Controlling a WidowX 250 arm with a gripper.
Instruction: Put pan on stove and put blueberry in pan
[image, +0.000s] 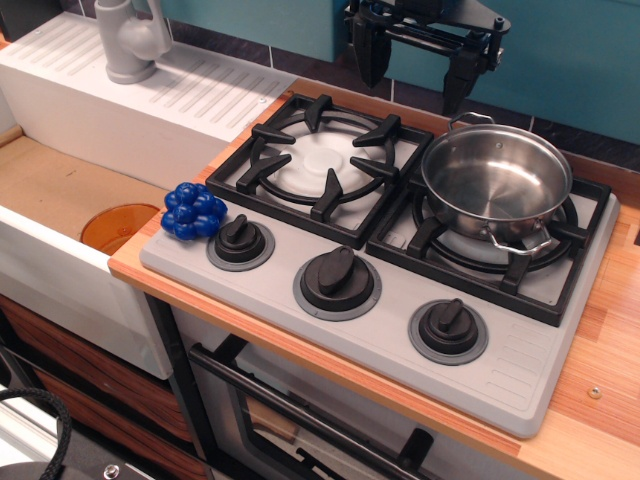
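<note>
The shiny steel pan (497, 183) sits upright on the right burner grate of the light grey stove (390, 300), empty inside. The blueberry (194, 210), a cluster of dark blue balls, rests at the stove's front left corner next to the left knob (240, 241). My gripper (415, 70) hangs open and empty at the top of the view, above and behind the stove, between the two burners. It is apart from both the pan and the blueberry.
The left burner grate (322, 165) is bare. A white sink (60, 200) lies left of the stove with a flat orange disc (120, 226) in its basin and a grey faucet (132, 40) behind. The wooden counter (610, 370) runs along the right.
</note>
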